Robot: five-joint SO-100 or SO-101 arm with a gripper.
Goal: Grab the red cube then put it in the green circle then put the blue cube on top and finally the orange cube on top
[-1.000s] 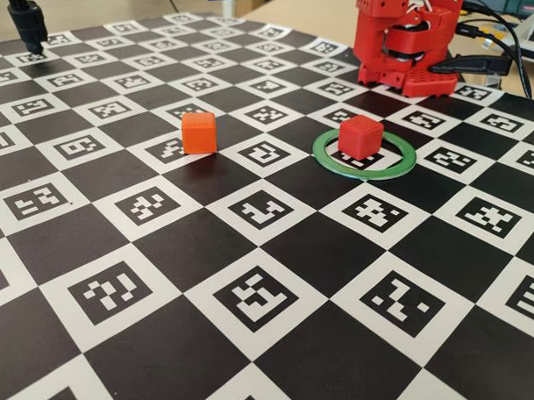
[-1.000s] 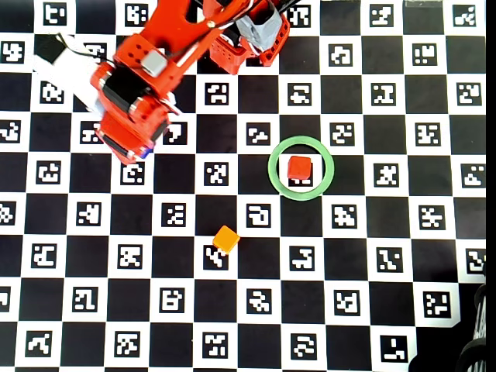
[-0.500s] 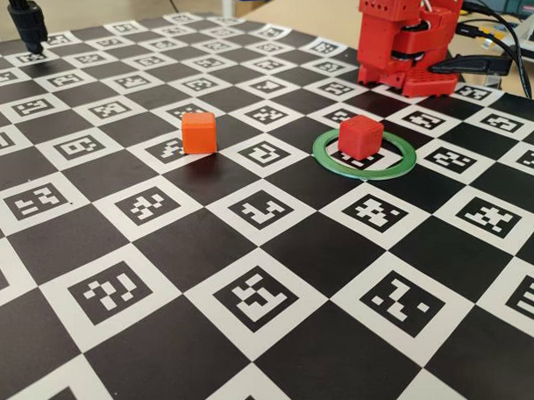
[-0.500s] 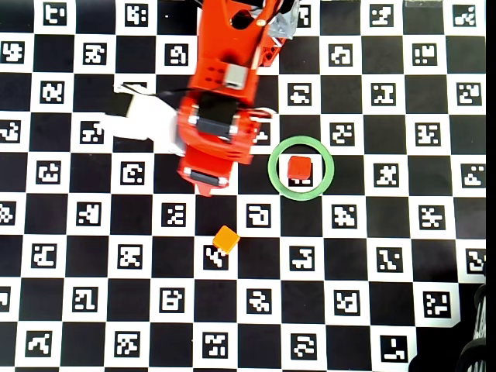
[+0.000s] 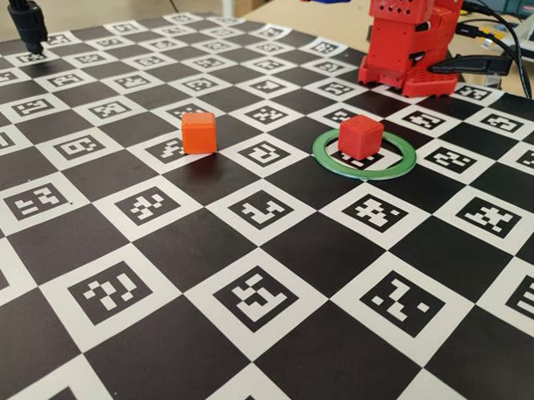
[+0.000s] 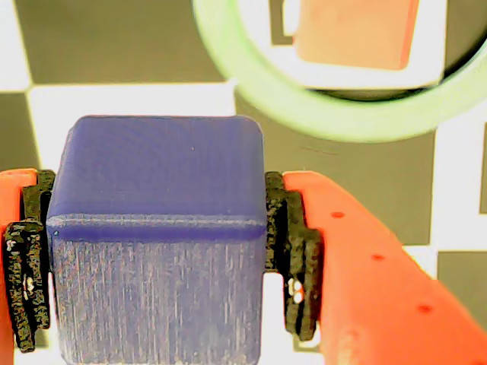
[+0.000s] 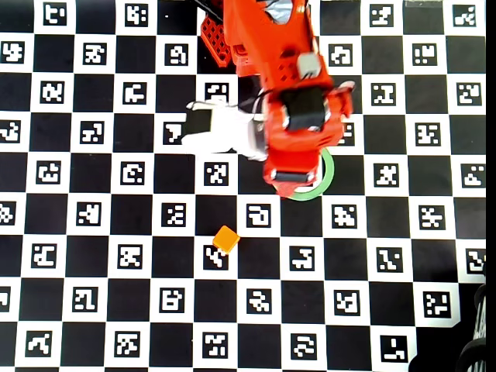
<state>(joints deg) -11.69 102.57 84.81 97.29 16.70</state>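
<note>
While the gripper (image 6: 156, 258) pinched the blue cube (image 6: 156, 243), the red cube (image 5: 360, 137) sat inside the green circle (image 5: 325, 155), the orange cube (image 5: 199, 132) well left.

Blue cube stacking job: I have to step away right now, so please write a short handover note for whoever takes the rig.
Gripper: shut on the blue cube, held above the board near the green circle.
Red cube: already inside the green circle, standing flat on the board.
Orange cube: alone on the board, left of the ring in the fixed view, untouched.
In the overhead view the arm hangs over the ring and hides the red cube.
Done: red cube placed, blue cube picked up.
Left: set the blue cube on the red one, then fetch the orange cube and stack it on top.
</note>
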